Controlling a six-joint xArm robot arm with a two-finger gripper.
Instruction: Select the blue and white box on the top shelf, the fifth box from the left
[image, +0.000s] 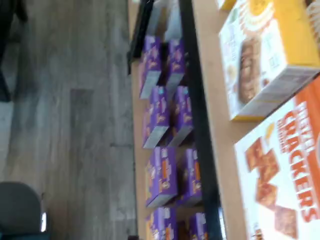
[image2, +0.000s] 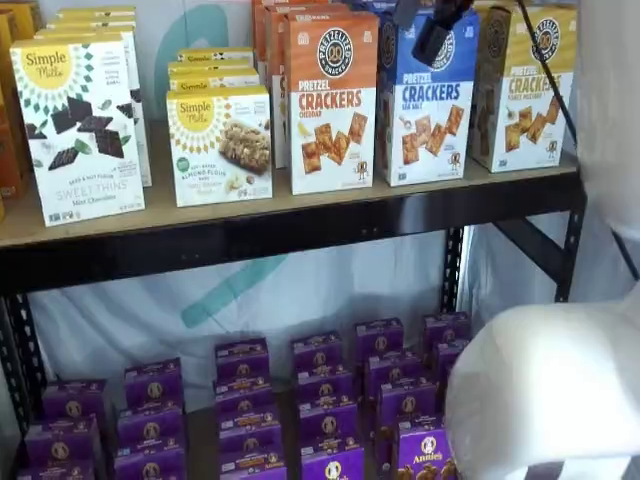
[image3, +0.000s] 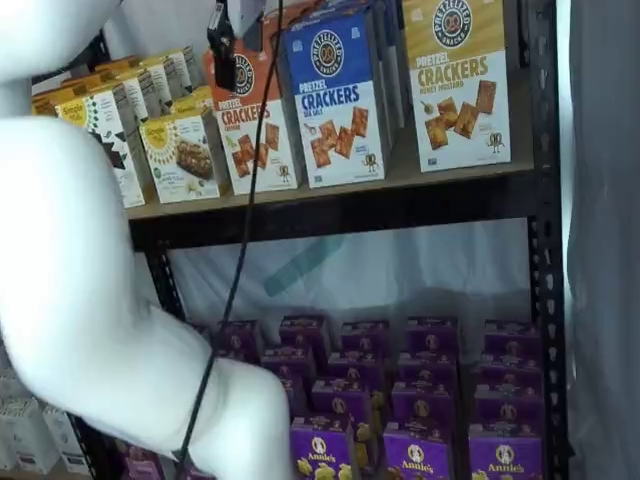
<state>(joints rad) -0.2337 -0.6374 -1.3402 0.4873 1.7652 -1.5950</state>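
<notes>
Blue and white box (image2: 428, 105) on top shelf (image2: 280, 235): prob. light, stiff cardboard, crushable; grab narrow sides near top. Gripper (image2: 437, 35) at its 12 o'clock, fingers' state can't tell.

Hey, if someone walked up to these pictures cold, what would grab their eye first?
Probably the row of tall cracker boxes on the top shelf: the blue and white box stands between an orange cheddar box and a yellow-topped box. The black pincer hangs just in front of the blue box's upper part. Below, rows of small purple boxes fill the lower shelf.
</notes>
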